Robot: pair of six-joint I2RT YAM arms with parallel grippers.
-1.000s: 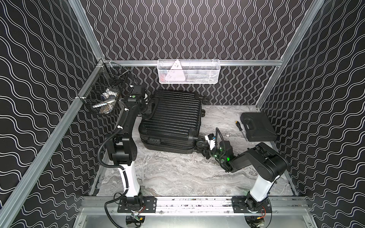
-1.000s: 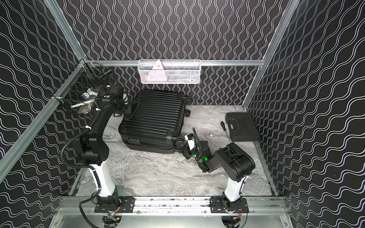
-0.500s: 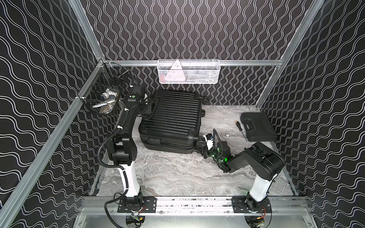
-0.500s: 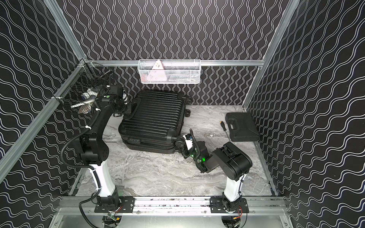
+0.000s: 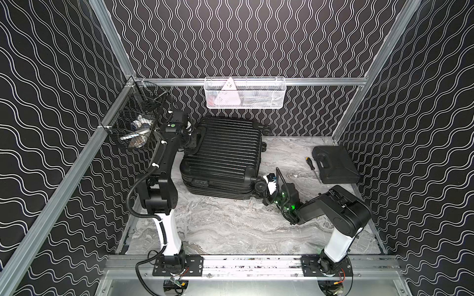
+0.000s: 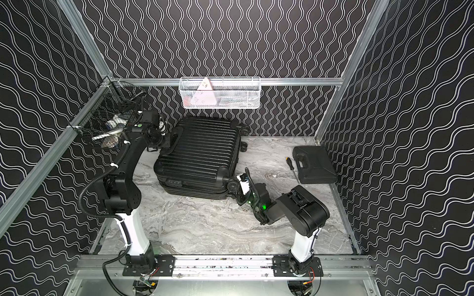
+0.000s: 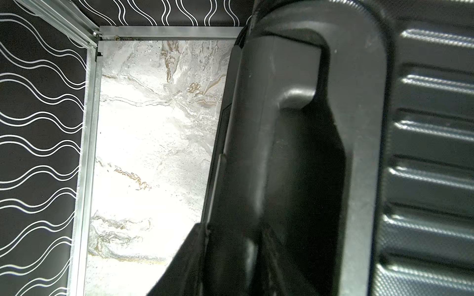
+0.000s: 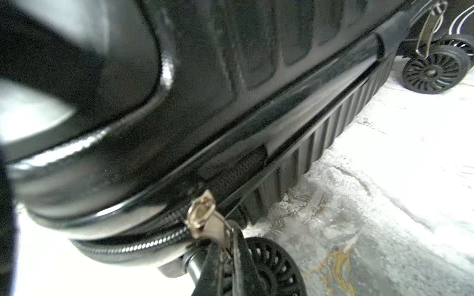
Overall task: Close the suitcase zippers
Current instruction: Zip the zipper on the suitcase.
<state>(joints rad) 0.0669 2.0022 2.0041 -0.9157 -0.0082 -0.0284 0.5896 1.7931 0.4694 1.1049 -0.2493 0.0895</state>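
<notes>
The right claw (image 8: 227,242) has closed, pinching the zipper pull (image 8: 205,220).

Left black-and-white robot arm (image 5: 164,159) stands tall with a bent elbow, wrist reaching forward up high. Its left gripper (image 5: 191,138) looks clamped part-way round the black moulded suitcase handle (image 7: 256,123). Right arm (image 5: 341,212) is folded low, forearm stretched out sideways. The right gripper (image 8: 229,246) has its dark fingers (image 8: 213,261) pinched tight on the small silvery metal zipper pull (image 8: 205,220).
</notes>
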